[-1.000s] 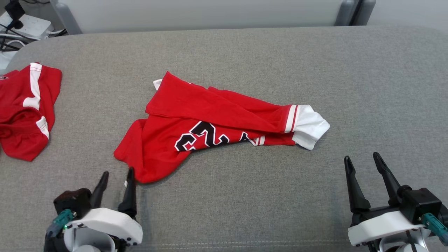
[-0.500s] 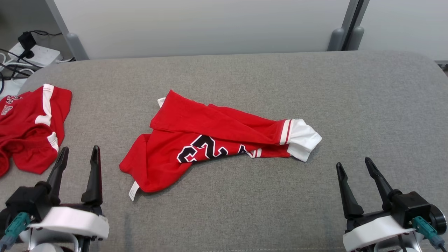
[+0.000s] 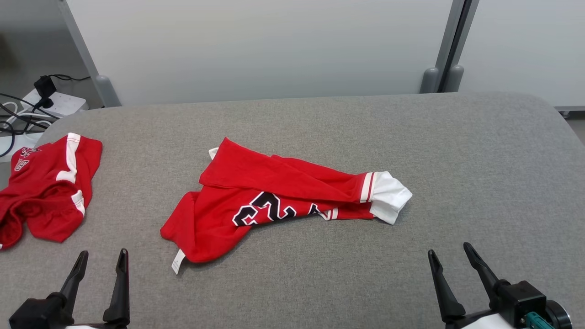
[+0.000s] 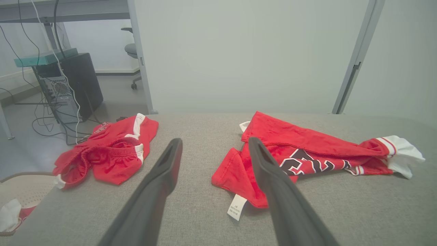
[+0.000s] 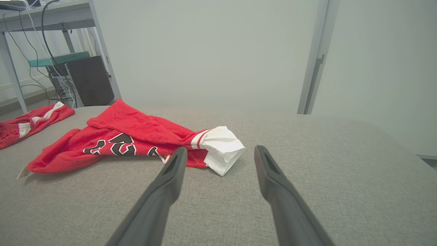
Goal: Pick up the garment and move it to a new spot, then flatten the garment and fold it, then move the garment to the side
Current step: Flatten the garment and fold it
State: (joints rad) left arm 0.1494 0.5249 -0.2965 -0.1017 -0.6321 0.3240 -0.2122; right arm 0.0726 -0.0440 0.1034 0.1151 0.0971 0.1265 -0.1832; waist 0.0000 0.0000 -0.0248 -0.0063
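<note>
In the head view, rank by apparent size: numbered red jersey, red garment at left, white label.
1. numbered red jersey
2. red garment at left, slightly cut off
3. white label

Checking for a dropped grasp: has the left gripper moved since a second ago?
Yes. The left gripper has shifted left, away from the tagged corner of the red jersey, where it stood; grey fabric surface now separates them.
</note>
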